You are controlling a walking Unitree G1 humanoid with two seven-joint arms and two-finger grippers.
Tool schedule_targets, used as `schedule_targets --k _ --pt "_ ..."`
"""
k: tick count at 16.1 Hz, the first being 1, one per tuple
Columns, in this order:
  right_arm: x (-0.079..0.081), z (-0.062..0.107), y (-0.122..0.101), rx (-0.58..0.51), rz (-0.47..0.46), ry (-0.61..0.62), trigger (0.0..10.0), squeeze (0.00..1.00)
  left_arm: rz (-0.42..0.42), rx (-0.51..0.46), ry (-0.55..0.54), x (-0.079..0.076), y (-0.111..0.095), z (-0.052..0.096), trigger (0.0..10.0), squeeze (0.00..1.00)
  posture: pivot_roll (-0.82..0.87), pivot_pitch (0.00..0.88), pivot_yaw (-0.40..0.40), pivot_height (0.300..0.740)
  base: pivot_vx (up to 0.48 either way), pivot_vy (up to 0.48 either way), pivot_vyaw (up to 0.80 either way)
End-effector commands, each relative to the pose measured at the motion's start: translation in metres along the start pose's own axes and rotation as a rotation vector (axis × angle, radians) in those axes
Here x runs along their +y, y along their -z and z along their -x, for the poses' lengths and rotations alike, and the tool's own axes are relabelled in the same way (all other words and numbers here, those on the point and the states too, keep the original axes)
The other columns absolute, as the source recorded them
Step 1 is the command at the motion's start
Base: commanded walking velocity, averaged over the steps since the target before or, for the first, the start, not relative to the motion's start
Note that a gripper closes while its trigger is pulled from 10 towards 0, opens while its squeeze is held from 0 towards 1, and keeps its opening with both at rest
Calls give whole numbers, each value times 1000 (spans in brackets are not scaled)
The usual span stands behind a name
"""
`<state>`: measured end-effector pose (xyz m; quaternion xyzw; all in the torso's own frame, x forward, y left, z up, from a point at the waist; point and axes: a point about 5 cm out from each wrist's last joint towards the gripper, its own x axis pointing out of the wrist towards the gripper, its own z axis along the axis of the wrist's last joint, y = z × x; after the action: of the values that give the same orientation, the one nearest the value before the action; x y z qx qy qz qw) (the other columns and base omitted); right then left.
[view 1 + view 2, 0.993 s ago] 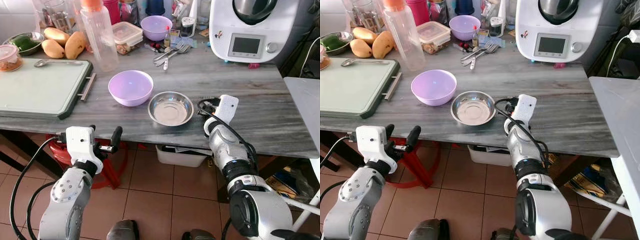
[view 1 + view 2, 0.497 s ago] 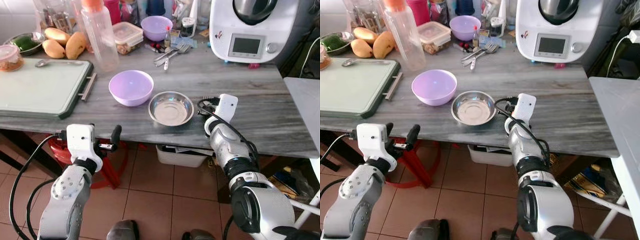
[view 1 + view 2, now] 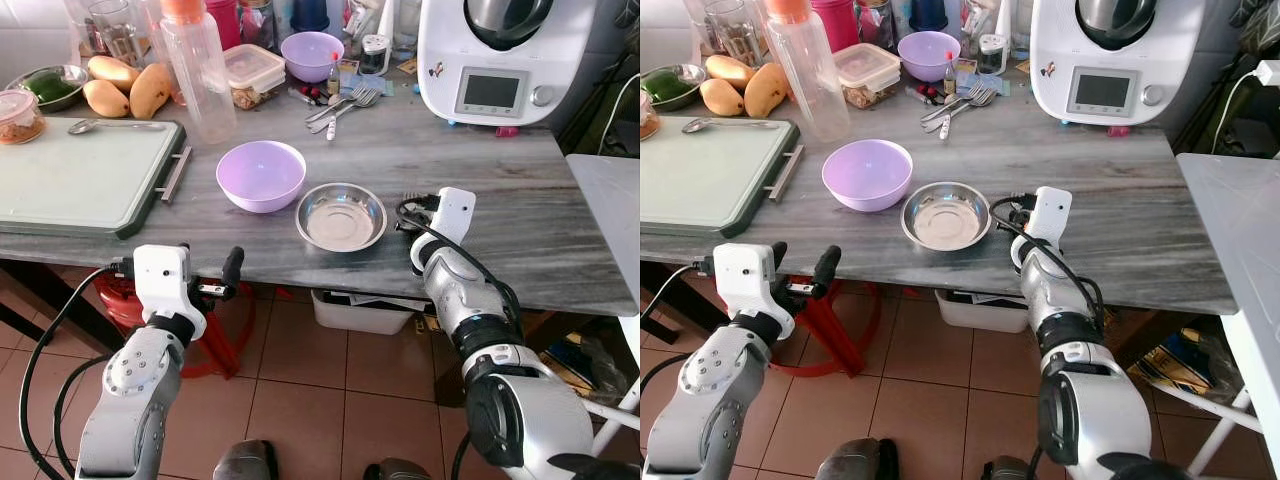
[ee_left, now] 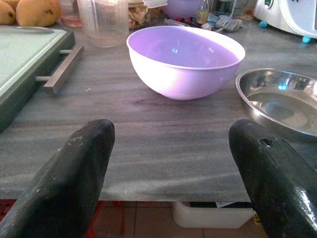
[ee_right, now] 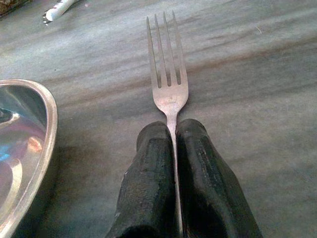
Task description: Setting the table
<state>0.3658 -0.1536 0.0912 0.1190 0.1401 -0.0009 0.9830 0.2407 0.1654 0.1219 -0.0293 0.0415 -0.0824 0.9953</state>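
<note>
A steel plate (image 3: 341, 216) lies near the front edge of the grey marble table (image 3: 520, 190), with a purple bowl (image 3: 261, 174) just to its left. To the right of the plate, my right gripper (image 5: 173, 130) is shut on the handle of a fork (image 5: 166, 64). The fork lies low over the tabletop, its tines pointing away from me. My right wrist (image 3: 455, 212) hides the fingers in the eye views. My left gripper (image 4: 173, 163) stands open at the table's front edge, facing the purple bowl (image 4: 185, 59), with nothing between its fingers.
A green cutting board (image 3: 80, 175) with a spoon (image 3: 110, 125) fills the left side. At the back are a clear bottle (image 3: 200, 70), mangoes (image 3: 125, 85), another purple bowl (image 3: 312, 52), more forks (image 3: 345, 100) and a white kitchen machine (image 3: 500, 55). A white side table (image 3: 610, 200) is at the right.
My right wrist has stayed in place beside the plate, still holding the fork. The left arm has stayed in place.
</note>
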Motion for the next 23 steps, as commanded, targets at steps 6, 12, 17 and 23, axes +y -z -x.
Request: schedule_targets --k 6,12,17,23 --pt "-2 7 33 138 -27 4 10000 1000 -11 11 -4 0 2 -2 10000 0 107 72 31 740 0 0 0" --pt "-6 7 31 132 -17 10 10000 1000 -6 6 -3 -1 2 -4 10000 0 104 60 28 740 0 0 0" --pt "-7 6 19 57 -25 -7 10000 1000 -5 1 0 -2 3 -7 10000 0 95 48 26 740 0 0 0" --pt "-6 6 11 0 -5 -5 10000 1000 -4 -6 -5 -2 3 -8 10000 0 97 42 25 740 0 0 0"
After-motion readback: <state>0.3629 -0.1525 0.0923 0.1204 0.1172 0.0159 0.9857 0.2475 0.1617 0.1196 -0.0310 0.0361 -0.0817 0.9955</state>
